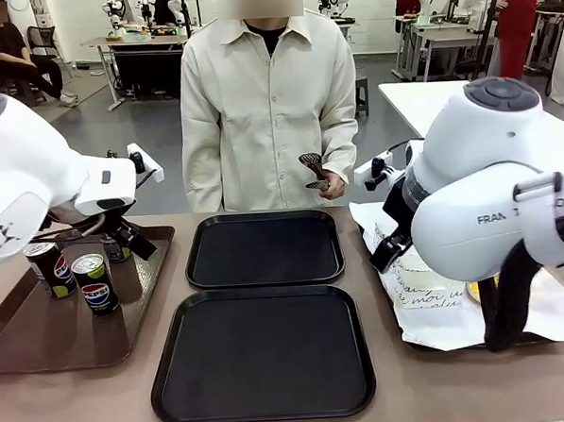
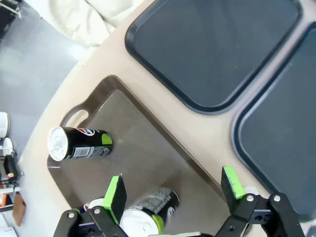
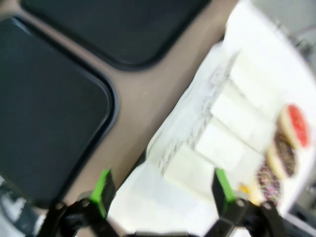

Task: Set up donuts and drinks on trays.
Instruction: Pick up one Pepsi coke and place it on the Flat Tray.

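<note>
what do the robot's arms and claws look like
The left arm and right arm are bulky, rounded white shells with dark grey joint caps. The right arm shows grey lettering starting FRAN and a black cable. The left claw and right claw are black and two-fingered, with bright green pads.

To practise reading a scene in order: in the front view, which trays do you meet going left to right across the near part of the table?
brown tray → near black tray → white-paper-lined tray
</note>
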Available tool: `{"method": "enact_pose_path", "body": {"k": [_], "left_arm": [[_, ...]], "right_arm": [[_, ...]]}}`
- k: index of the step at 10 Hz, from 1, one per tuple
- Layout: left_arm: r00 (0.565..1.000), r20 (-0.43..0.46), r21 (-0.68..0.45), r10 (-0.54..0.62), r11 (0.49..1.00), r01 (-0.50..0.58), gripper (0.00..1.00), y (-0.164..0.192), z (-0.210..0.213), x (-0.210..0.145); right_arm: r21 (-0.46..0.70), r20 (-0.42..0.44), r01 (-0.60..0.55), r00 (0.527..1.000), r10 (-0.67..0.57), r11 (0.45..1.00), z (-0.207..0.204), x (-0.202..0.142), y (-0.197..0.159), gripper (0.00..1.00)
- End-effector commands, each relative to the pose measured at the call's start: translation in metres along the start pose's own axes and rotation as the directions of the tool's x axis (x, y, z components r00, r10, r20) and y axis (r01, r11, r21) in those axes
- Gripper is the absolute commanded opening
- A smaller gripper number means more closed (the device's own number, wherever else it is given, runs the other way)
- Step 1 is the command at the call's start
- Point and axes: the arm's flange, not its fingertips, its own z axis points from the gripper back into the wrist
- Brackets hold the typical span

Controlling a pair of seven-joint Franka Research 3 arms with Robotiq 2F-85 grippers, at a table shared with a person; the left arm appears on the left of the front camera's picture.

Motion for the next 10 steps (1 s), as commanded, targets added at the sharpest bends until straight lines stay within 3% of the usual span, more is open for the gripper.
{"method": "enact_pose_path", "body": {"k": [1, 3, 5, 6, 7, 10], "left_arm": [[0.997, -0.064, -0.073, -0.037, 0.997, 0.032, 1.00, -0.029, 0.042, -0.067], [0.989, -0.148, -0.092, -0.029, 0.996, 0.015, 1.00, -0.036, 0.046, -0.093], [0.978, -0.205, -0.094, -0.037, 0.995, 0.017, 1.00, -0.037, 0.039, -0.118], [0.978, -0.204, -0.087, -0.037, 0.996, 0.020, 1.00, -0.036, 0.034, -0.121], [0.978, -0.206, -0.083, -0.021, 0.997, 0.004, 1.00, -0.015, 0.049, -0.024], [0.975, -0.222, -0.087, -0.024, 0.996, 0.005, 1.00, -0.012, 0.049, -0.027]], "right_arm": [[0.052, -0.140, 0.013, 0.990, -0.006, 0.999, 0.027, -0.043, 0.023, 1.00], [0.133, -0.236, 0.022, 0.972, 0.010, 0.991, 0.028, -0.069, 0.035, 1.00], [0.172, -0.237, 0.063, 0.971, -0.020, 0.983, 0.022, -0.086, 0.025, 1.00], [0.065, -0.219, 0.038, 0.975, -0.023, 0.997, 0.014, -0.083, 0.017, 1.00], [0.132, -0.264, 0.042, 0.965, -0.006, 0.990, 0.034, -0.041, 0.031, 1.00], [0.122, -0.259, 0.050, 0.966, -0.017, 0.991, 0.034, -0.041, 0.024, 1.00]]}}
